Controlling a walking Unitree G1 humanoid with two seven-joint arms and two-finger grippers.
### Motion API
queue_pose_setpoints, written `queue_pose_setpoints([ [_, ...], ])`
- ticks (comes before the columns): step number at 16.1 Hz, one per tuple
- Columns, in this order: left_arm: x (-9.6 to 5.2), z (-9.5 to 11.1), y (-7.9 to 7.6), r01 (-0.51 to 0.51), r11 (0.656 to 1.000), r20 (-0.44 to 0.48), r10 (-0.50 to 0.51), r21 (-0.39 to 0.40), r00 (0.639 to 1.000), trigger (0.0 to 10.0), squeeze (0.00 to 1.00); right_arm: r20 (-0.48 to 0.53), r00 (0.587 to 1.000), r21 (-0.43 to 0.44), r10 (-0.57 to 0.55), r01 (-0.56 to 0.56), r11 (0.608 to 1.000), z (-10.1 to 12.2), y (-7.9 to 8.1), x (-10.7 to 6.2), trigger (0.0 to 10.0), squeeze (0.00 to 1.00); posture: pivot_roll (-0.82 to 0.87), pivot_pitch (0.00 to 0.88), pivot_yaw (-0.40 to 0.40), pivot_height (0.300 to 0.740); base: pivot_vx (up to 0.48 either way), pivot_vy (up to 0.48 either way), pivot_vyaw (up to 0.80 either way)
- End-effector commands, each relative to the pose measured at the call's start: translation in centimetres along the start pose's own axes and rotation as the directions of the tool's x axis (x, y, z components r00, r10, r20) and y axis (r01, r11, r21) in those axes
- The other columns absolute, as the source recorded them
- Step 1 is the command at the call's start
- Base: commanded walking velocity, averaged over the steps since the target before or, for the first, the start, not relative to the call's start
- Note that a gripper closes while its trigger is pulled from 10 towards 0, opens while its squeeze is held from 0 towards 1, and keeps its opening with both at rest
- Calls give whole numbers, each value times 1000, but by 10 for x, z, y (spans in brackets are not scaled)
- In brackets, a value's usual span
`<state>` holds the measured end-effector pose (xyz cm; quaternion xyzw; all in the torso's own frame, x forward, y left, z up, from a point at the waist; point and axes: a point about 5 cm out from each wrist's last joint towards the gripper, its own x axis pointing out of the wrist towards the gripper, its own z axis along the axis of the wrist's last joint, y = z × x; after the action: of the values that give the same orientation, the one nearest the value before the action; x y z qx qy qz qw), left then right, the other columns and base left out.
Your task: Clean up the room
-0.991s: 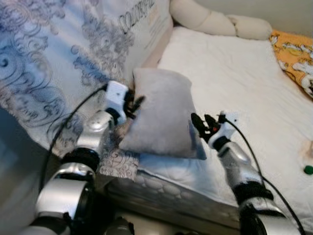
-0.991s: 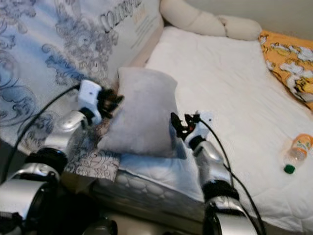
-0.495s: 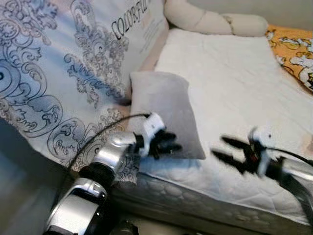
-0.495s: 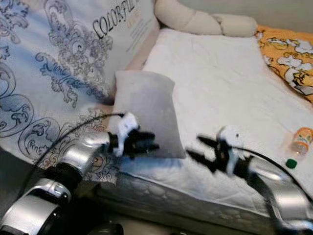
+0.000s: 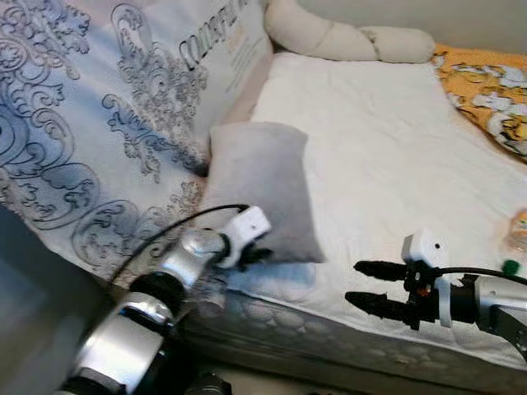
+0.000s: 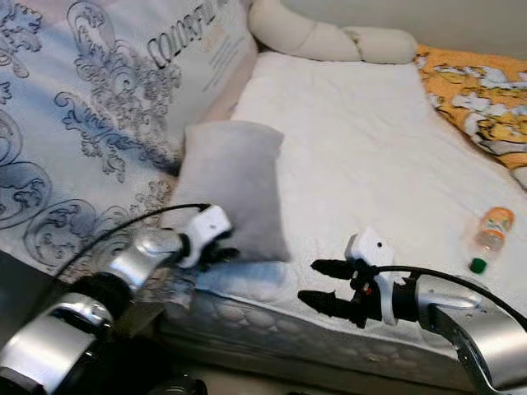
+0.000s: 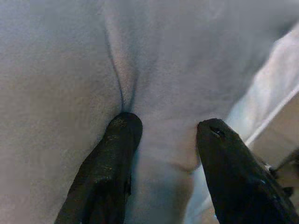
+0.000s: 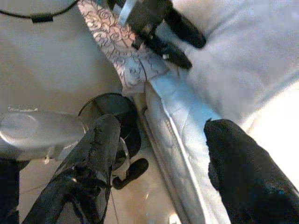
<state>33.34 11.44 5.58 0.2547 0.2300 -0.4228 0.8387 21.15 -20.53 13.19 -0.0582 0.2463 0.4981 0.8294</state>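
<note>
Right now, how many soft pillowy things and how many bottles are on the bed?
Grey pillow: 1
Long cream bolster: 1
Orange patterned blanket: 1
Bottle: 1
Total: 4

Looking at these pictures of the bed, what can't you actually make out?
- Bottle: label too small and blurred to read in the right eye view.
- Printing on the patterned bedding: blurred in both eye views, only partly legible.
- Left gripper: fingertips press into the grey pillow; whether they pinch fabric is unclear in the left wrist view.
- Orange blanket: cut off by the picture's right edge.
</note>
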Motion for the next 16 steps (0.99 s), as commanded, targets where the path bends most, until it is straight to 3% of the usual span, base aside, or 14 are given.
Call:
queue_pose_setpoints([
  [1, -9, -4, 17, -82, 996, -38, 83, 17, 996, 10000, 0, -14, 1000, -10, 8, -8, 1000, 2, 2, -2, 10000, 0, 13, 0, -1, 740, 0, 0, 0],
  [3, -28, -9, 43, -188, 981, -59, 190, 42, 980, 10000, 0, -25, 1000, -10, 10, -10, 1000, 0, 4, -2, 10000, 0, 19, 0, -4, 740, 0, 0, 0],
  [5, -42, -13, 60, -264, 957, -91, 276, 122, 957, 10000, 0, -33, 999, -9, 8, -8, 1000, -1, 3, 0, 10000, 0, 23, 0, -5, 740, 0, 0, 0],
  [8, -52, 4, 80, -378, 909, -40, 391, 174, 920, 10000, 0, -31, 1000, -16, 0, -1, 1000, 0, 1, 0, 10000, 0, 30, 0, -9, 740, 0, 0, 0],
  [11, -45, 3, 72, -357, 904, -49, 378, 237, 925, 10000, 0, -32, 999, -17, 4, -5, 1000, -1, 2, 3, 10000, 0, 30, 0, -8, 740, 0, 0, 0],
  [13, -28, -10, 48, -278, 934, -78, 301, 223, 950, 10000, 0, -33, 999, -16, 4, -5, 1000, -2, 5, 4, 10000, 0, 22, 0, -5, 740, 0, 0, 0],
  [16, -19, -17, 34, -259, 955, -76, 272, 146, 959, 10000, 0, -33, 999, -16, -4, 4, 1000, -2, 5, 4, 10000, 0, 9, 0, 1, 740, 0, 0, 0],
])
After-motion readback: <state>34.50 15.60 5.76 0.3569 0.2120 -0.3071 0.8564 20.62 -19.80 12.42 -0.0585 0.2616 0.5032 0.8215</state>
